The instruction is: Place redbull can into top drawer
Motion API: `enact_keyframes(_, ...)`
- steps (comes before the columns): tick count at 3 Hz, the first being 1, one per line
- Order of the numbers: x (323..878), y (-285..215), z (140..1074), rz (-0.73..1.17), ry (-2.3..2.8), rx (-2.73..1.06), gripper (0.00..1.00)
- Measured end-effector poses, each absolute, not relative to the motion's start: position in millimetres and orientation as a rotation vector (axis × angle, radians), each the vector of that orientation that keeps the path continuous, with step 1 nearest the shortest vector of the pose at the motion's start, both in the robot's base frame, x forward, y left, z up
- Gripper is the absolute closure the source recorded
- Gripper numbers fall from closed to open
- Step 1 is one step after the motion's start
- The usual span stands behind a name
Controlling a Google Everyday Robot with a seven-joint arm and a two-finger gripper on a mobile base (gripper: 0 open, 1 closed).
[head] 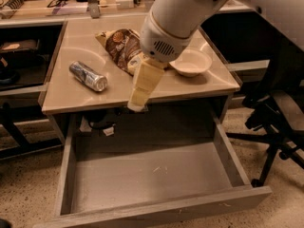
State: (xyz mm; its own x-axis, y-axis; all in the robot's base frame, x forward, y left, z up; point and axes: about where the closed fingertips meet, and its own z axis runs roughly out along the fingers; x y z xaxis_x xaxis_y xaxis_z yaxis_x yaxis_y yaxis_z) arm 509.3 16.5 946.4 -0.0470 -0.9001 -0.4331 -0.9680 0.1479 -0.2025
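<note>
Camera view looks down on a beige table with the top drawer pulled out below its front edge, toward 6 o'clock; grey weathered wood, flat front panel nearest the camera, smooth grey bottom in full sight.

Redbull can lies on its side on the left part of the table top, outside the drawer; its long axis runs from 10 o'clock to 4 o'clock, with the shiny silver end at the 4 o'clock side; it touches nothing else on the table.

Snack bag, brown and cream, lies at 1 o'clock from the can, apart from it; part of it is hidden behind the arm. White bowl sits upright at the right part of the table, at 3 o'clock from the bag.

Gripper hangs from the white arm, cream coloured, pointing down and slightly toward 7 o'clock; its tip shows in line with the table's front edge, above the back of the drawer; the can is at 10 o'clock from it, well apart; it carries nothing that I can see; whether it is clenched or released I cannot tell from this side.

Black chair stands on the speckled floor at 3 o'clock from the drawer.
</note>
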Motion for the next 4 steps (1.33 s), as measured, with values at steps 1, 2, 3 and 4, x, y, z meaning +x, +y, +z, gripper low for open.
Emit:
enact_keyframes(1,545.2,40.2,952.0,0.244,1.979,-1.729,0.00)
enact_keyframes(2,548.2,44.1,954.8,0.250,1.971,-1.726,0.00)
enact_keyframes(3,554.5,57.4,947.7,0.252,1.980,-1.702,0.00)
enact_keyframes(4,578.1,88.4,938.8,0.292,1.987,-1.672,0.00)
